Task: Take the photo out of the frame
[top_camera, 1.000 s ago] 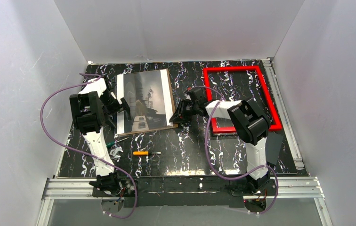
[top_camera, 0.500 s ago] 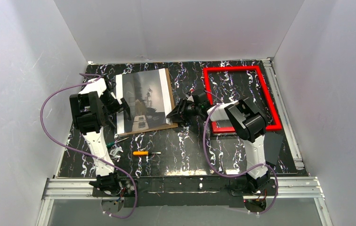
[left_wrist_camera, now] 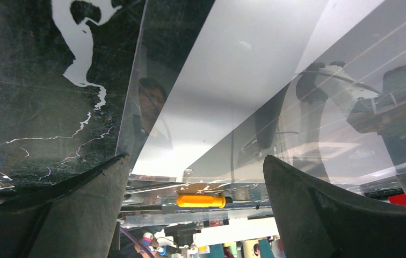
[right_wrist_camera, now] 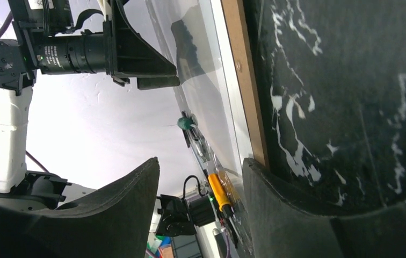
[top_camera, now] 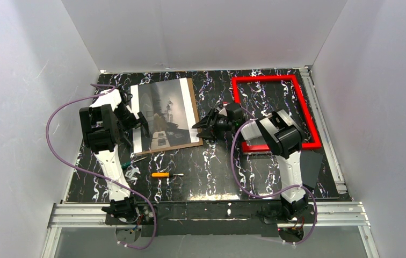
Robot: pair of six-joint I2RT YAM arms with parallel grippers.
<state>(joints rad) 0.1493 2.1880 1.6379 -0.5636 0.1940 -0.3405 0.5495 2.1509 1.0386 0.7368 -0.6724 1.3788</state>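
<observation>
Left gripper (top_camera: 144, 126) spread wide at the photo (top_camera: 166, 115), gripping nothing; right gripper (top_camera: 203, 129) parted, empty, its finger (right_wrist_camera: 303, 215) hiding the board's (right_wrist_camera: 246, 80) end.

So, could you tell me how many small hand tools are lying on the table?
3: an orange-handled screwdriver near the front, a green-handled tool beside the left arm, and a silvery tool just nearer. The arm may hide others.

Cannot make out any text, brand or number in any view. Only find a small white label (right_wrist_camera: 44, 4) at the top left edge of the right wrist view, stuck on a black arm housing (right_wrist_camera: 66, 51) (print too small and cropped to read).
</observation>
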